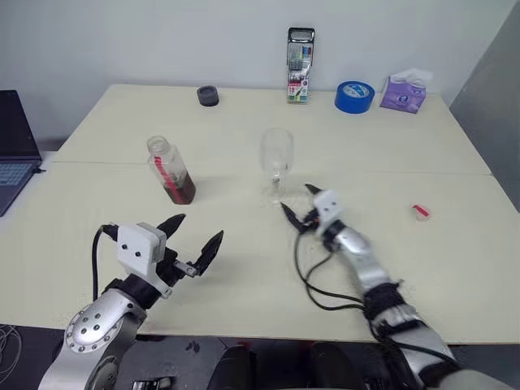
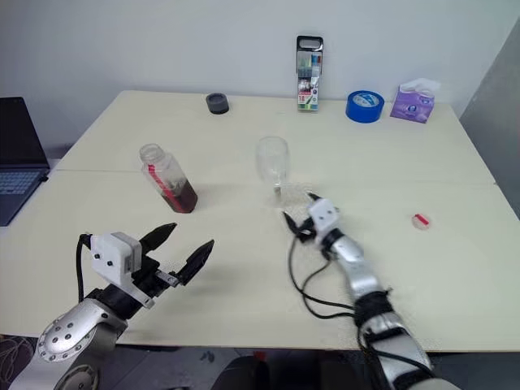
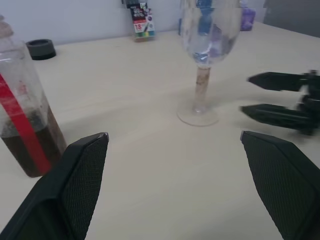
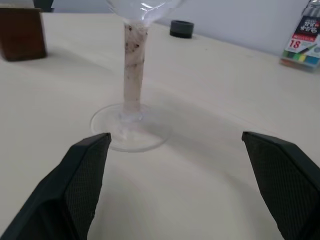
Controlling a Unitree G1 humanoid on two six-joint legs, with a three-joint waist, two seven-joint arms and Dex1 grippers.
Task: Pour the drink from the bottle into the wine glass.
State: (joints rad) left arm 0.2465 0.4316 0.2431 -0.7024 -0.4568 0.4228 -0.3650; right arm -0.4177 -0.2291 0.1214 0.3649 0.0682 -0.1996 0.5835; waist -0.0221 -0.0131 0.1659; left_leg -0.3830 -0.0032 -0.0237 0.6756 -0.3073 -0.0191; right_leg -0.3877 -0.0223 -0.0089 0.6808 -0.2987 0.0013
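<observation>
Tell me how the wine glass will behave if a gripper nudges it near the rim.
The wine glass would probably tip rather than slide: a wide bowl sits high on a thin stem over a small round foot. It looks empty, so likely light and easily knocked. Being thin and clear, it may crack if it falls on the table.

the pale cream table top (image 1: pixel 244 260) looks smooth and matt. on it, the clear stemmed wine glass (image 1: pixel 276 158) is glossy, its stem smudged. left of the glass, the clear plastic bottle (image 1: pixel 171 169) shines faintly. nearer than the glass, the black gripper fingers (image 3: pixel 75 190) carry a fine rough texture.
</observation>
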